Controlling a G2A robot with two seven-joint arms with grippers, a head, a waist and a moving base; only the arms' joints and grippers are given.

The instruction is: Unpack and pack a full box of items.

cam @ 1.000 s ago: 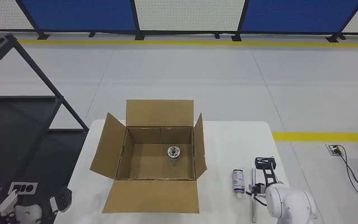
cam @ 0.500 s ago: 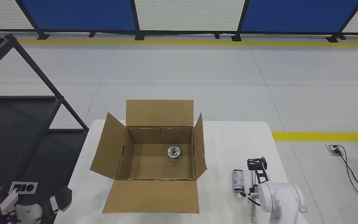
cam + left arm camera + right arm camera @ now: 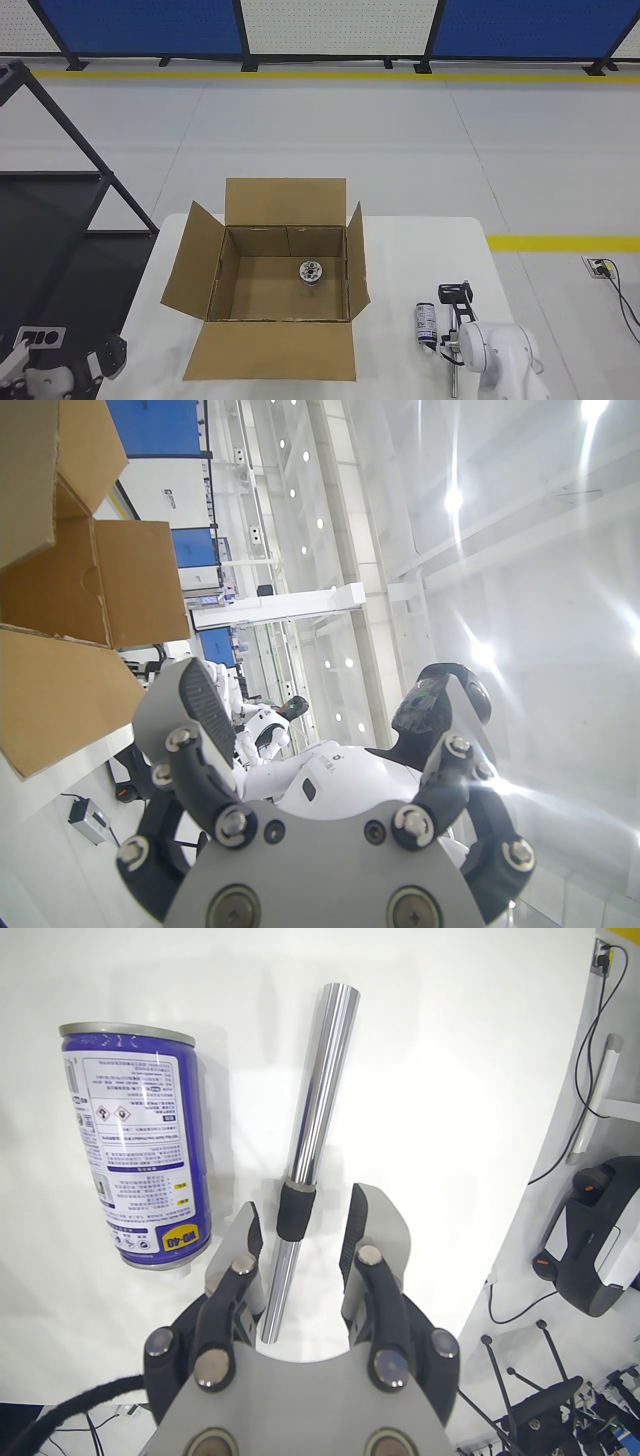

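Box: an open brown cardboard box (image 3: 270, 350) stands on the white counter (image 3: 410, 250) with its flaps spread. A small round item (image 3: 311, 270), perhaps a jar, sits inside.
Can: a blue spray can (image 3: 426, 325) lies on the counter, right of the box.
Left tool: the left tool (image 3: 320, 690) is beside the box flaps, fingers wide apart, holding nothing.
Right tool: the right tool (image 3: 305, 1210) is open, straddling a shiny metal rod with a black band (image 3: 320, 1093).
Rod: it lies just beside the can.

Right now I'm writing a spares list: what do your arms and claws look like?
The left claw and right claw share grey metal plates, silver screws, black linkages and black ribbed pads. The right arm has a white shell; a black cable trails by its claw.
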